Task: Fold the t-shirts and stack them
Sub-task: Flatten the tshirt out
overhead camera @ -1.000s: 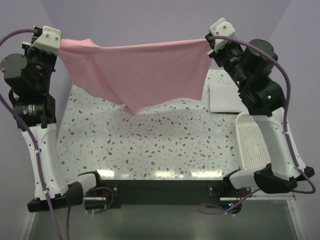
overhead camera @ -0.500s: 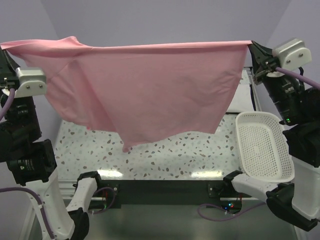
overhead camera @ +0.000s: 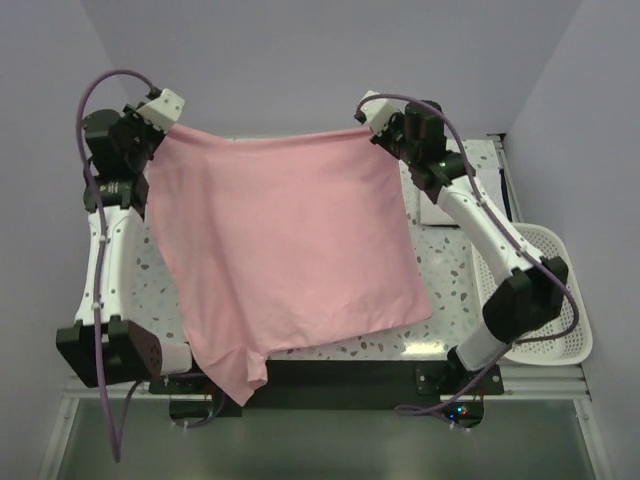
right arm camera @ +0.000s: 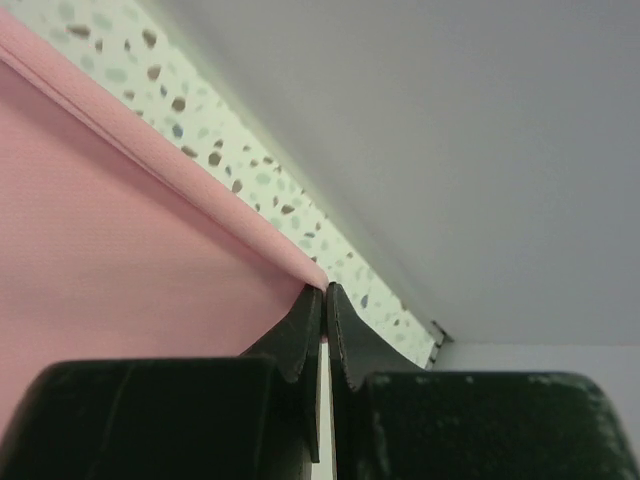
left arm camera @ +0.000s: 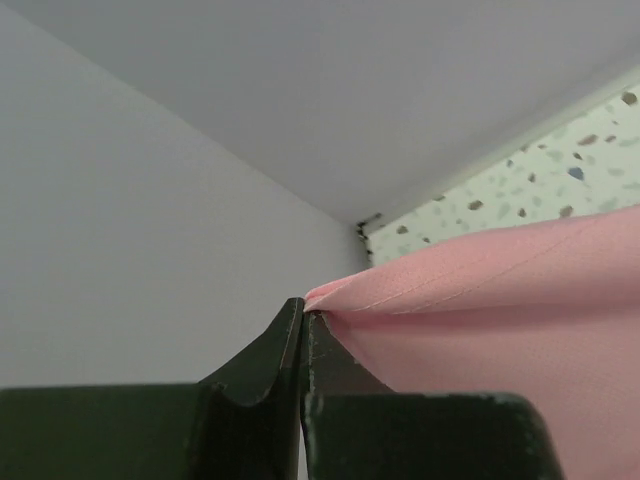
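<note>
Pinching is done at both far corners of the pink tee [overhead camera: 290,250]. The left end effector [overhead camera: 170,125] is pressed together on the corner at 10 o'clock, and the right end effector [overhead camera: 370,122] on the corner at 2 o'clock. In each wrist view the dark fingers are seen shut, with only a thin fold of hem caught at their tips.

The corners are held wide apart and at about the same height, so the edge between them is drawn nearly straight along 12 o'clock. This is judged to be deliberate: with that edge taut, the cloth falls as one flat sheet, not a bunch, and can be laid square for folding.

From that edge the tee runs toward 6 o'clock across the bench [overhead camera: 452,268]. One lower part droops past the near edge at about 7 o'clock. How much of the cloth rests on the bench cannot be told.

The step is judged to be spreading, with no fold made yet. The overhang suggests the tee would need setting down further toward 12 o'clock. A slip from so thin a grip is the likely risk.

The basket [overhead camera: 565,262] sits at 4 o'clock, apart from the cloth.
</note>
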Robot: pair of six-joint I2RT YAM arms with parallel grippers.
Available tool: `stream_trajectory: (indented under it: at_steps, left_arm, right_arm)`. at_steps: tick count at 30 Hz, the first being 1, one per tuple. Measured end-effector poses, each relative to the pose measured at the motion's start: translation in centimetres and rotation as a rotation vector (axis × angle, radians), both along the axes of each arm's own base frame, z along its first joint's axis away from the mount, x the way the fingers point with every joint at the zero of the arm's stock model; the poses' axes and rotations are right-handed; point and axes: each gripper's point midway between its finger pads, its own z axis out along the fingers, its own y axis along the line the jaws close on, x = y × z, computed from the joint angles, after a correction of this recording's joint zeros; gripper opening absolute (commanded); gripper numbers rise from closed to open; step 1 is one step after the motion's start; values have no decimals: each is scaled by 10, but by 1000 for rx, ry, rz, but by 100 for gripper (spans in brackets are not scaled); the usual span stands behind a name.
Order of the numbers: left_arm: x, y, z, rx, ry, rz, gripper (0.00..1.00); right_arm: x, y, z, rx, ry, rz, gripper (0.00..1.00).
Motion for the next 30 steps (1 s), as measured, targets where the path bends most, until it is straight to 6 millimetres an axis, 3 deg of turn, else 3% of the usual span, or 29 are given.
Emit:
stream_trajectory:
  at_steps: [2,4,5,6,8,11,13,17,22,26,30]
  left_arm:
    - [30,-7,-47,-22,112,-32,5]
    - [63,-17,-95,-41,215,-62,18]
    - [80,-22,-121,-51,274,-74,25]
    - [96,-26,-141,-65,321,-81,40]
    - [137,-30,-176,-96,398,-70,48]
    - [191,-26,-196,-146,442,-26,57]
    - [207,-21,-199,-170,447,2,60]
    - [183,-18,-205,-206,517,30,63]
    - [107,-36,-218,-270,667,-17,64]
    - [45,-57,-231,-345,770,-70,64]
    - [-9,-70,-269,-410,908,-69,64]
  right_arm:
    - [25,1,-54,-45,89,-2,0]
    - [47,-1,-97,-78,152,-15,19]
    - [56,-2,-113,-94,175,-23,35]
    - [67,-1,-131,-110,198,-32,62]
    - [92,-5,-155,-141,226,-64,73]
    - [119,-9,-179,-158,267,-99,81]
    - [123,-16,-182,-160,288,-114,82]
    - [112,-30,-169,-149,332,-127,83]
    - [66,-28,-166,-123,494,-61,85]
    - [22,-16,-184,-99,678,16,87]
    - [-18,-9,-216,-96,857,58,86]
